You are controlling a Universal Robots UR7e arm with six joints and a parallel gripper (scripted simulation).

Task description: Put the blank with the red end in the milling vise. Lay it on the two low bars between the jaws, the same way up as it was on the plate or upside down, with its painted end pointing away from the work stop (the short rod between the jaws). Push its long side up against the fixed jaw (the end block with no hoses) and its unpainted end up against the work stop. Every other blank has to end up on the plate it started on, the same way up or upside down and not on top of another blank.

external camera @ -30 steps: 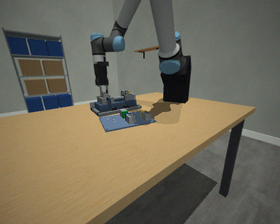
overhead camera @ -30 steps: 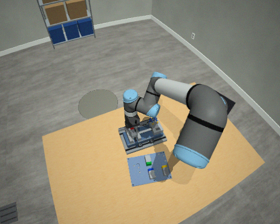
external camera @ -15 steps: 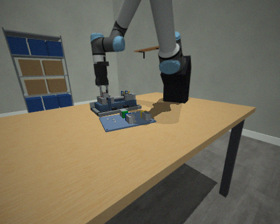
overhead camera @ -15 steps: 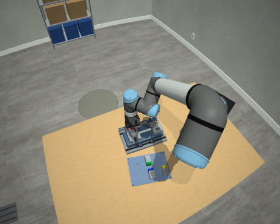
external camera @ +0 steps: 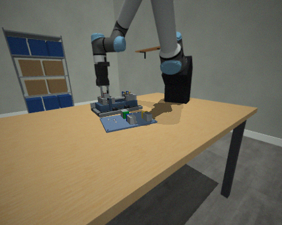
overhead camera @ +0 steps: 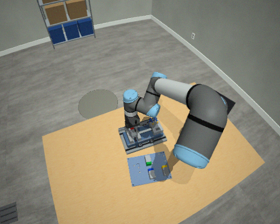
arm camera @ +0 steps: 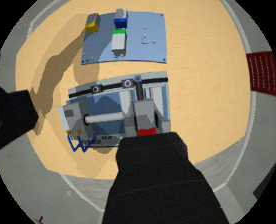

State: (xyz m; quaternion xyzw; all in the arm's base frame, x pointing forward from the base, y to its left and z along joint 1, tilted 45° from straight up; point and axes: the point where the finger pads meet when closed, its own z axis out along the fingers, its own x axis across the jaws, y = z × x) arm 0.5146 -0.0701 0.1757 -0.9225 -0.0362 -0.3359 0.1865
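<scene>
Wrist view shows a blue plate (overhead camera: 139, 180) (external camera: 112, 128) (arm camera: 101, 56) lying on the bench (overhead camera: 91, 169) (external camera: 64, 152) (arm camera: 204, 85) near the milling vise (overhead camera: 145, 147) (external camera: 105, 114) (arm camera: 161, 80), a gap of wood between them. On the plate are three grey blanks, apart from one another. The green-ended blank (overhead camera: 147, 159) (external camera: 125, 114) (arm camera: 119, 43) is closest to the vise, its painted end facing away from it. The blue-ended blank (overhead camera: 152, 174) (external camera: 131, 118) (arm camera: 121, 18) has its painted end towards the green one, and the yellow-ended blank (overhead camera: 165, 170) (external camera: 147, 116) (arm camera: 92, 23) has its paint on the vise side. Pins stand on the opposite part of the plate.

The red-ended blank (overhead camera: 132, 128) (arm camera: 146, 131) is at the vise, at the end away from the hoses, with its red end under the claw (overhead camera: 132, 125) (external camera: 105, 92) (arm camera: 145, 116). Whether it lies flat on the bars or touches the stop, I cannot tell.

The claw points straight down, its fingers partly apart and closed on that blank; the wrist view hides their tips behind the black housing.

On the rack (overhead camera: 91, 19) (external camera: 14, 67) behind sit blue bins and brown boxes.
</scene>
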